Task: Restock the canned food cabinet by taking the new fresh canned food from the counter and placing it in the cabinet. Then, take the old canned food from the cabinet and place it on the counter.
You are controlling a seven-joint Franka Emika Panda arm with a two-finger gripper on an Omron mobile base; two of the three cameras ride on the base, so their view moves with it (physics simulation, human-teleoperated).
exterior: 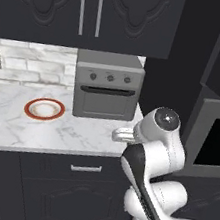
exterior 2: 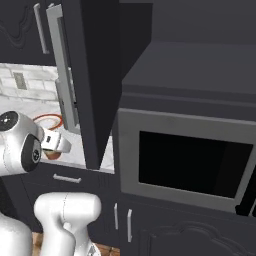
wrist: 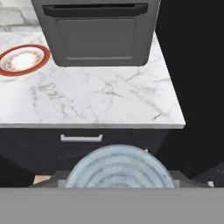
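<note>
Silvery can lid (wrist: 120, 168) in end effector (wrist: 120, 181) — marble counter (wrist: 100, 96) ahead

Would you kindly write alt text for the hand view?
A can's silvery ribbed lid sits close at the bottom, above a white marble counter bearing a grey toaster oven and a red-rimmed plate.

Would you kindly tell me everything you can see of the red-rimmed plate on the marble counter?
The plate is round and shallow, with a broad red-orange rim and a pale cream centre; it looks like glazed ceramic. It lies flat and upright on the white marble counter, left of the grey toaster oven and apart from it. Nothing visible rests on it or touches it but the counter. In the right base view the robot's hand hides part of it.
</note>
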